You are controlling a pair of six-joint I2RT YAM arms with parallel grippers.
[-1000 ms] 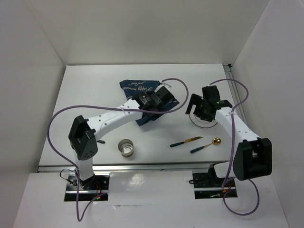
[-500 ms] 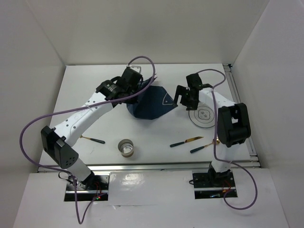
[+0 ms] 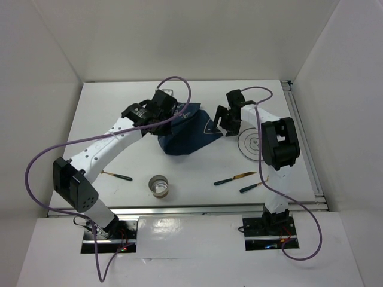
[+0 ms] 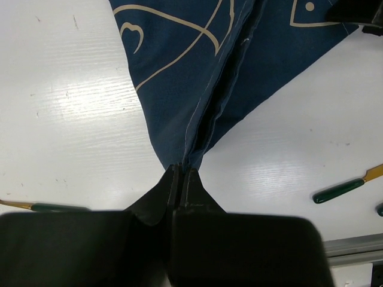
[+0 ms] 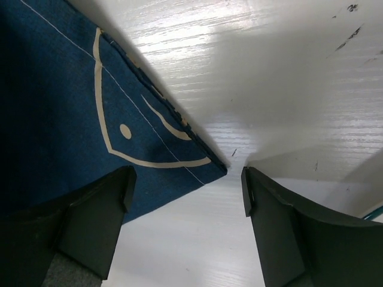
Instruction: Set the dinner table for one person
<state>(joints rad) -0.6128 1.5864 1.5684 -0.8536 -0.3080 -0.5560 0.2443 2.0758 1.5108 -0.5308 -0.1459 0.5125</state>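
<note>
Both arms have swung in toward the far middle of the white surface [image 3: 108, 119] over the last second: the left one has lifted the placemat out of its crumpled heap, and the right one has left the plate and come across to the cloth's right corner. From the left, a fork [image 3: 118, 176] lies near the front edge, with a small round cup [image 3: 159, 186] just right of it, both well apart from the cloth. Behind them the left gripper [image 4: 181, 176] is clamped tight on one corner of the navy placemat [image 3: 188, 136], which hangs from it folded along a deep crease, its lower part resting on the surface. Further right, the right gripper [image 5: 187, 179] has its fingers apart on either side of the opposite corner, not touching the cloth. A knife [image 3: 234, 177] and spoon [image 3: 254, 187] lie toward the front, and the plate [image 3: 244, 143] sits just right of the placemat, partly hidden by the right arm. We think the main risk is a poor pinch: the corner lies flat, so the fingers could close on the hem alone or scrape the surface. Then any pull to spread the cloth would slip it free and leave it folded. A stretched cloth could also drag against the plate.
</note>
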